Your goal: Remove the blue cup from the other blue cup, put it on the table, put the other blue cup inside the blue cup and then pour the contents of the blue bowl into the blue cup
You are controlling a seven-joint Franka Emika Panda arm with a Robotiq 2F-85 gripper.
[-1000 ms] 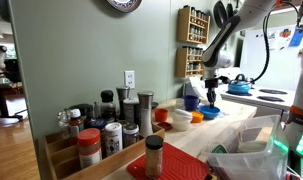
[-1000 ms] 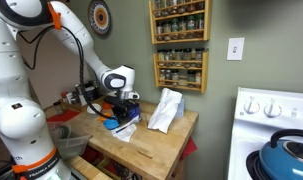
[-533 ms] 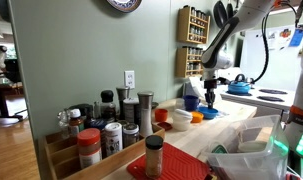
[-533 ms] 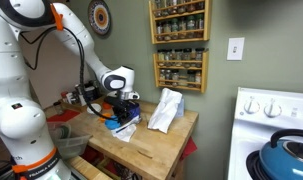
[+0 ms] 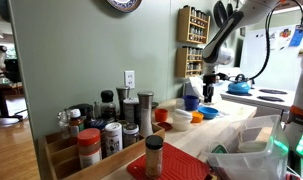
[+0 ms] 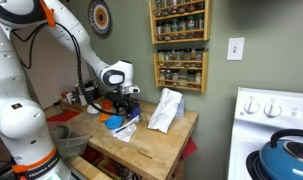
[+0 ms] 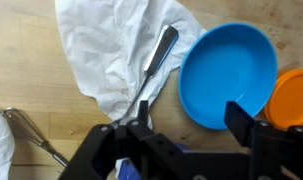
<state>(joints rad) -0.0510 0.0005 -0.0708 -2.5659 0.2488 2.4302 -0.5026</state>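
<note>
Jaws spread, nothing visibly pinched, over the blue bowl (image 7: 227, 72) sitting on the table (image 7: 21, 60) just beside the orange bowl (image 7: 294, 100); we judge it light, stiff and slick, so we'd pinch the rim, one jaw inside, kept level.

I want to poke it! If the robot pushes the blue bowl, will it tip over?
Probably not: the blue bowl looks wide and shallow, so it should slide rather than tip. Its smooth surface may be slippery to grab.
</note>
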